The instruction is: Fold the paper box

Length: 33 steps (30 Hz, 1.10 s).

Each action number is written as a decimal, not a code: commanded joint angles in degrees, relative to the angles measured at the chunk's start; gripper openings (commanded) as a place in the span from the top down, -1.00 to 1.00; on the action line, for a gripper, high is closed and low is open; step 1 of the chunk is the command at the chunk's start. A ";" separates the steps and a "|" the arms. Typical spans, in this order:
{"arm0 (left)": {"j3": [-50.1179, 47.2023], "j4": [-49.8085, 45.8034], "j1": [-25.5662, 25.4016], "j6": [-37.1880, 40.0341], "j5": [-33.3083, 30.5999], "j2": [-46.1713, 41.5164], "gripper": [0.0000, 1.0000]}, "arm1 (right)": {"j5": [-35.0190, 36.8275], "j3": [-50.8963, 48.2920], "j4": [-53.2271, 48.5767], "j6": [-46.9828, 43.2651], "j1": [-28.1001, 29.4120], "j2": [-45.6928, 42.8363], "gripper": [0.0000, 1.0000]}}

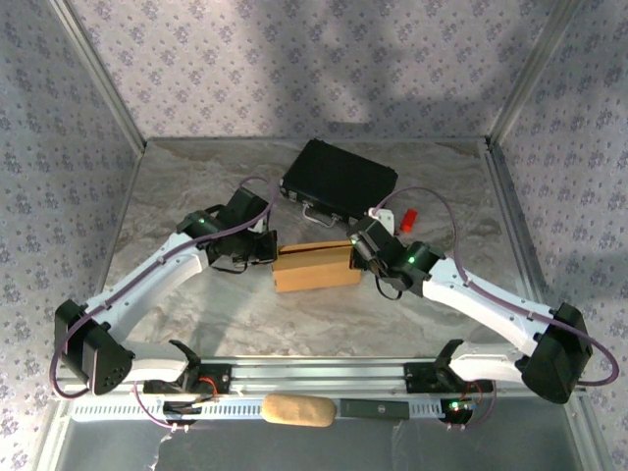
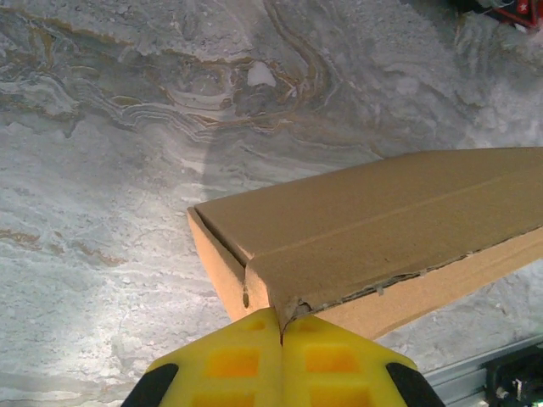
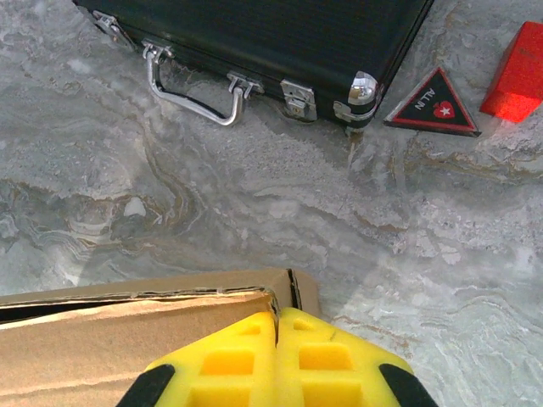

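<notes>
Marble-patterned worktop [image 1: 196,314] between floral walls: the tan paper box [image 1: 316,267] lies at centre, just in front of a black latched case [image 1: 339,177]. The left pincer [image 1: 267,249] meets the box's left end and the right pincer [image 1: 359,251] its right end. Each has its yellow fingers pressed together, tips touching a cardboard corner; whether either nips cardboard cannot be told.

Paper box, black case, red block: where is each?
paper box [image 1: 316,273], top external view, middle of its tan face.
black case [image 3: 254,30], right wrist view, its dark lid.
red block [image 3: 519,72], right wrist view, its top.
</notes>
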 commanded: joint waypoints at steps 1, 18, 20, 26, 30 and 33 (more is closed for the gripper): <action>3.21 2.77 0.22 2.28 6.69 0.66 1.00 | -5.57 0.87 0.11 0.90 -0.01 1.54 1.00; 1.84 2.55 6.18 5.96 17.08 0.93 1.00 | -8.37 1.29 -0.34 -0.58 -2.37 1.97 1.00; 1.15 3.02 6.17 5.89 17.50 0.93 1.00 | -8.74 1.47 -0.19 -0.75 -2.45 2.29 1.00; -3.43 6.45 5.79 4.54 17.73 -0.68 1.00 | -8.40 0.94 0.01 -0.56 -1.84 2.95 1.00; -5.53 7.42 4.82 3.99 17.12 -1.48 1.00 | -6.93 0.75 -0.69 -0.02 -0.79 2.43 1.00; -7.30 9.42 3.95 2.40 16.23 -2.50 1.00 | -6.43 0.58 -0.87 0.24 -0.56 2.01 1.00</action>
